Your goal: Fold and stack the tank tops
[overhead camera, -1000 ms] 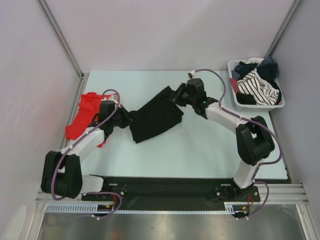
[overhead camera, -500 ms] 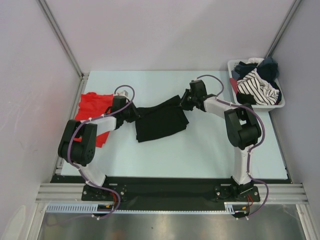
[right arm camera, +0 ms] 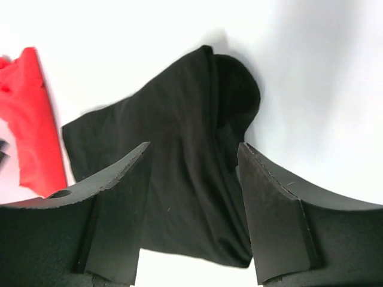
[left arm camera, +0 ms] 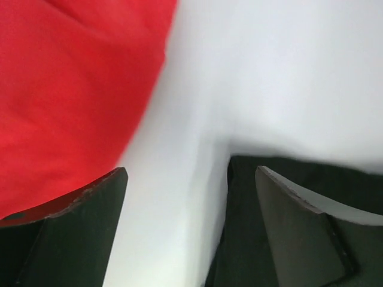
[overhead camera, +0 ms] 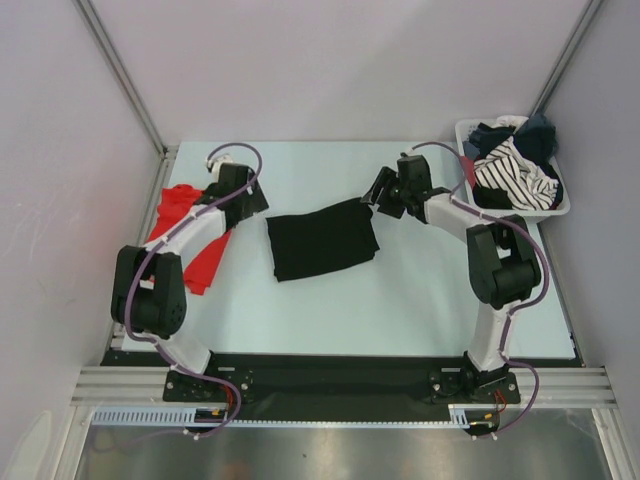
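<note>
The black tank top (overhead camera: 322, 238) lies flat on the table as a folded, roughly square shape, with nothing holding it. The red tank top (overhead camera: 182, 212) lies crumpled at the left, partly under my left arm. My left gripper (overhead camera: 253, 200) hovers open between the two garments; its wrist view shows bare table between the fingers, the red tank top (left arm camera: 72, 89) to the left and the black tank top (left arm camera: 269, 179) at the lower right. My right gripper (overhead camera: 381, 190) stands open just off the black top's far right corner and looks down on the black tank top (right arm camera: 179, 179).
A white basket (overhead camera: 562, 207) full of other clothes stands at the back right corner, close behind my right arm. Grey walls close in the table on the left, back and right. The red tank top (right arm camera: 30, 137) shows at the left edge of the right wrist view.
Both grippers have opened and let go of the black tank top, which now lies flat. The left gripper drew back to the left, the right gripper to the right.
</note>
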